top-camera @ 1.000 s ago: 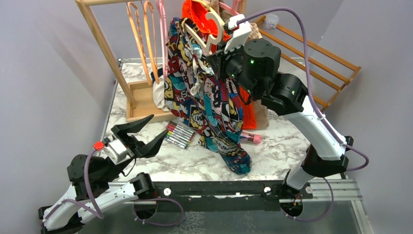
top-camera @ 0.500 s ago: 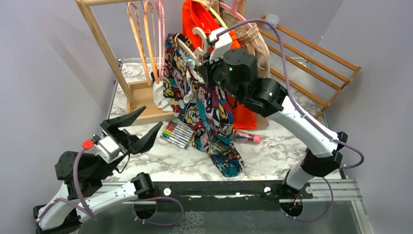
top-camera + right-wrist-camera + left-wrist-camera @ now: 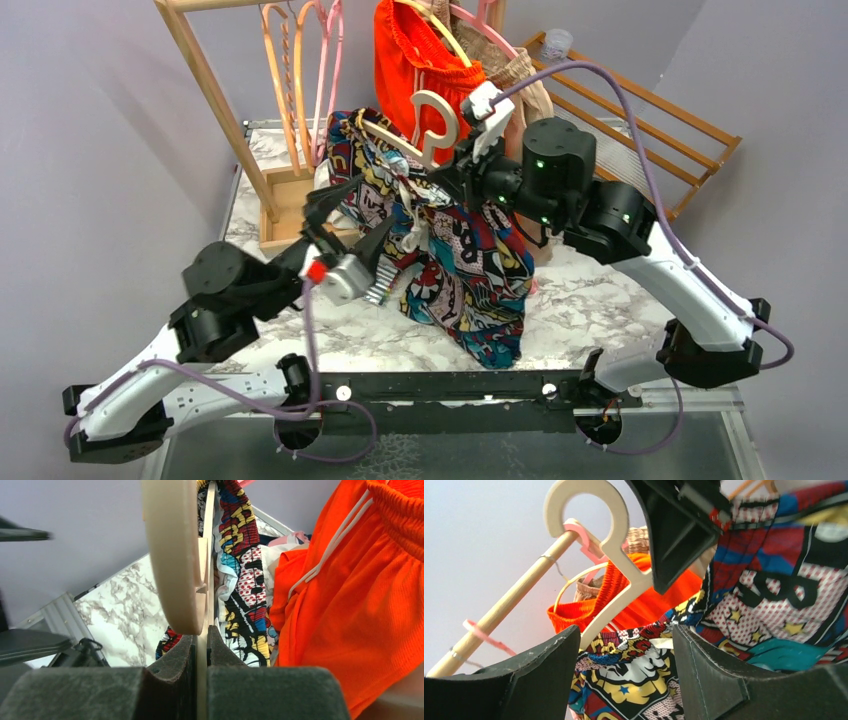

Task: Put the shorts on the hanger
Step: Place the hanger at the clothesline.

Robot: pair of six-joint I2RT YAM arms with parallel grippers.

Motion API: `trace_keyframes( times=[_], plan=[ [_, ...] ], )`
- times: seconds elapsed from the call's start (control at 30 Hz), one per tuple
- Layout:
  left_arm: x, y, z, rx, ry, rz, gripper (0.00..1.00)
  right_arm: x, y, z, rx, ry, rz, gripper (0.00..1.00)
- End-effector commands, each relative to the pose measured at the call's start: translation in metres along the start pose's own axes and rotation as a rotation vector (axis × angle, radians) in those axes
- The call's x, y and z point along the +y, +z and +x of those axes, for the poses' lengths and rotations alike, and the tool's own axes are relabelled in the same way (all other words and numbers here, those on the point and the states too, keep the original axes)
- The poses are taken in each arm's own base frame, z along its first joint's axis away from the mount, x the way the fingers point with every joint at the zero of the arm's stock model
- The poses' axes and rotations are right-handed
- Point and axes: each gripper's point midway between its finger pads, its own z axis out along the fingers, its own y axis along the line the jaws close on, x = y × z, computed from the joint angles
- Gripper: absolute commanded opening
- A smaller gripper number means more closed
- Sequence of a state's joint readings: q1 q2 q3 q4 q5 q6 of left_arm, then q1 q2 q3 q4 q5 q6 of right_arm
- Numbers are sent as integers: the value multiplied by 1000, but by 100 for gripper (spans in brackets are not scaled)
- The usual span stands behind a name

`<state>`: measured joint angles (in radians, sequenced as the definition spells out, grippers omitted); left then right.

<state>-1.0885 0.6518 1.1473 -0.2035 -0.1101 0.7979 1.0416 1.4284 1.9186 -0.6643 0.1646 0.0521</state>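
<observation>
Top external: we see the hanger [image 3: 437, 122] held in the air over the back half of the bench [image 3: 600, 300], hook uppermost, in front of the wooden rack [image 3: 205, 95]. The shorts [image 3: 470, 260] are draped over it, bunched across its arm, and hang down in one long fold. The low end sits near the bench's front edge; we can't tell if it touches. A white drawstring [image 3: 410, 215] dangles from the waistband.

Right wrist: the right hand [image 3: 201, 647] is pressed together on the hanger's flat neck just below the hook, pinching it from both faces. Comic print sits right behind the neck, and the orange shorts [image 3: 360, 580] are just beside it on the right.

Left wrist: the left hand [image 3: 626, 632] is spread, with nothing between the fingers. It points nearly level at the shorts from the front left, with the hook and the orange shorts beyond. In the top view its fingers overlap the left edge of the shorts; whether they touch, we can't tell.

Rest: the orange shorts hang on the rack's rail, with the beige shorts [image 3: 522, 75] beside them and the orange hangers [image 3: 283, 90] further left. A slatted wooden frame [image 3: 640, 115] leans at back right.
</observation>
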Motion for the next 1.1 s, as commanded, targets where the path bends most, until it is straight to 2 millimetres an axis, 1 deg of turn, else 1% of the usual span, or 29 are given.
trace_keyframes(
  times=[0.0, 0.07, 0.17, 0.33, 0.47, 0.63, 0.7, 0.87, 0.97, 1.07],
  plan=[
    [-12, 24, 5, 7, 193, 77, 71, 11, -19, 3, -4, -25, -86, 1],
    [-17, 35, 10, 17, 246, 87, 71, 10, -23, 4, -5, -25, -85, 1],
    [-16, 47, 15, 34, 332, 81, 71, 10, -28, 5, -6, -21, -85, 1],
    [-10, 61, 9, 10, 424, 51, 71, 9, -32, 7, -10, -12, -83, 1],
    [-15, 71, 18, 50, 487, 83, 68, 12, -34, 5, -17, 7, -96, 1],
    [-28, 76, 41, 128, 573, 151, 63, 21, -41, 4, -23, 32, -146, 1],
    [-30, 77, 48, 153, 602, 161, 61, 23, -44, 3, -20, 41, -164, 1],
    [-30, 76, 57, 192, 661, 167, 59, 29, -50, 4, -4, 50, -196, 1],
    [-28, 78, 58, 199, 691, 158, 57, 30, -52, 6, 10, 48, -206, 1],
    [-24, 80, 57, 207, 718, 143, 50, 30, -53, 10, 22, 43, -205, 1]
  ],
)
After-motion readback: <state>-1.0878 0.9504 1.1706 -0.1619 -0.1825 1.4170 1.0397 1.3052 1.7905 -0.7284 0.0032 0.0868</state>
